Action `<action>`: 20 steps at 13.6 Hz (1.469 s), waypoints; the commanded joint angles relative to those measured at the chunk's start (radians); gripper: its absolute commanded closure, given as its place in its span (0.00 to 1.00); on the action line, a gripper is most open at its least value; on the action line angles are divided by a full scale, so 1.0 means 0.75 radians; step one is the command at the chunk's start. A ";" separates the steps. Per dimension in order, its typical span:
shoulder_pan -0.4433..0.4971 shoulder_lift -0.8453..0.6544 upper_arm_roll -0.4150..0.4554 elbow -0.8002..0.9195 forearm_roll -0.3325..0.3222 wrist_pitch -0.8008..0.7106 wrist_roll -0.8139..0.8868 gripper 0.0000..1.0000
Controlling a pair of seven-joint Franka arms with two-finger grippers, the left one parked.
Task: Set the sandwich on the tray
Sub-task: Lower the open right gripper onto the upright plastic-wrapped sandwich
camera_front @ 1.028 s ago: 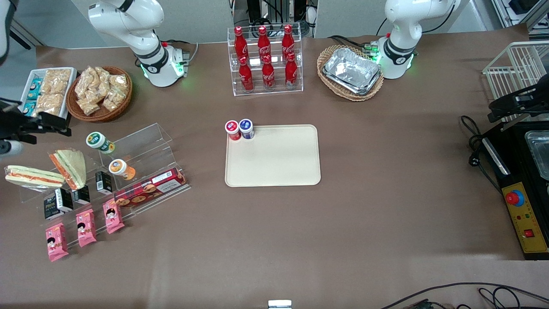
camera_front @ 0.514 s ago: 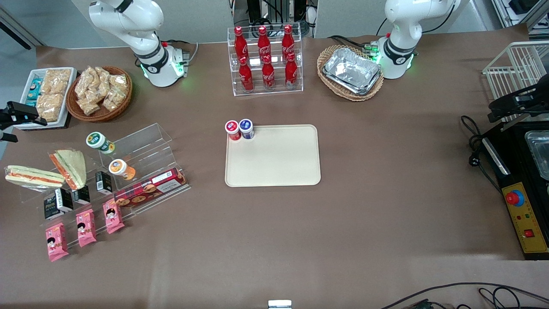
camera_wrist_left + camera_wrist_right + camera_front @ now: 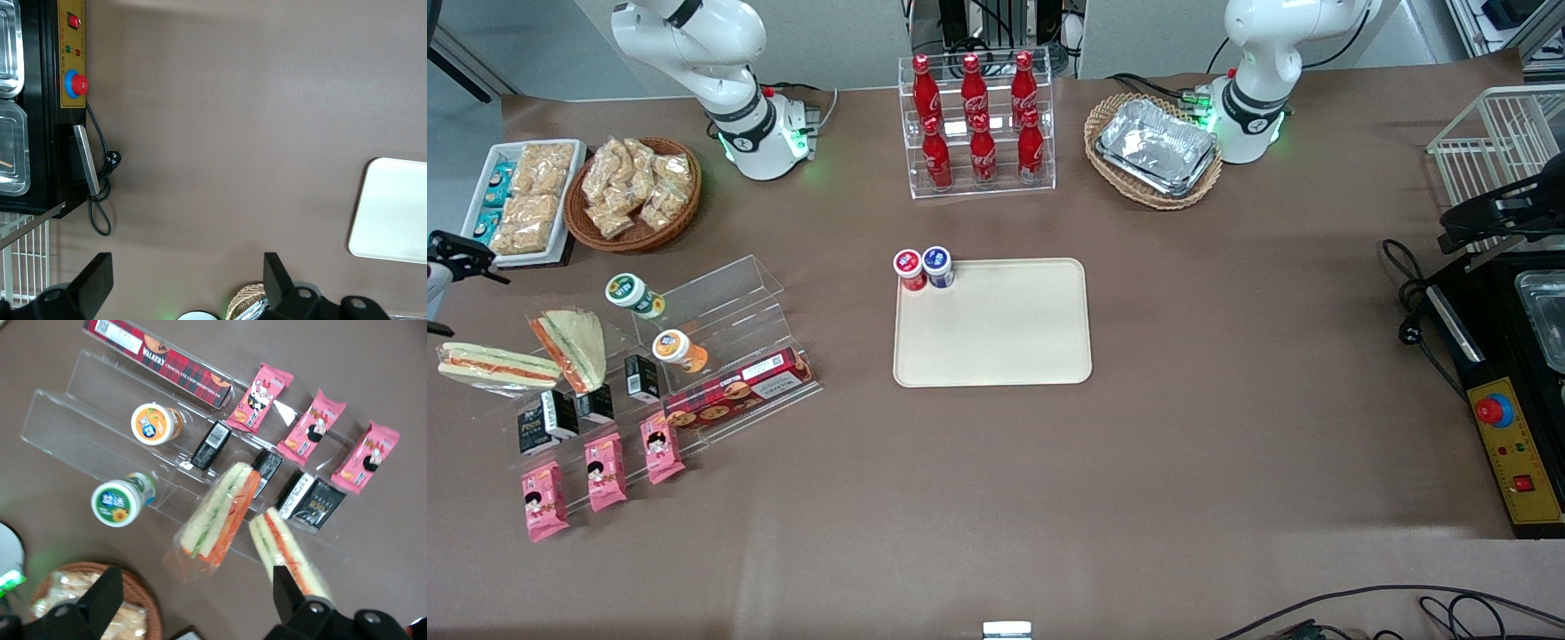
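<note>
Gripper (image 3: 193, 600) wide open, nothing held, poised above acrylic stand (image 3: 720, 311).
Long cream-bread wrapped sandwich (image 3: 287, 557) lies partly beneath one finger; long axis runs away from the stand's tiers.

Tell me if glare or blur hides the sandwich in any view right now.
Front view: the sandwich is evenly lit and sharp, the gripper cut by the frame edge. Right wrist view: its clear wrap shines faintly, the sandwich partly covered by the gripper. Left wrist view: it isn't shown.
</note>
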 commanded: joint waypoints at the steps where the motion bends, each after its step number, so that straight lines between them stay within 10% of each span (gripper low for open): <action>1: -0.071 0.021 0.007 -0.047 -0.010 0.099 -0.329 0.00; 11: -0.196 0.188 0.007 -0.045 0.008 0.256 -0.974 0.00; 20: -0.268 0.299 0.009 -0.049 0.008 0.361 -1.112 0.00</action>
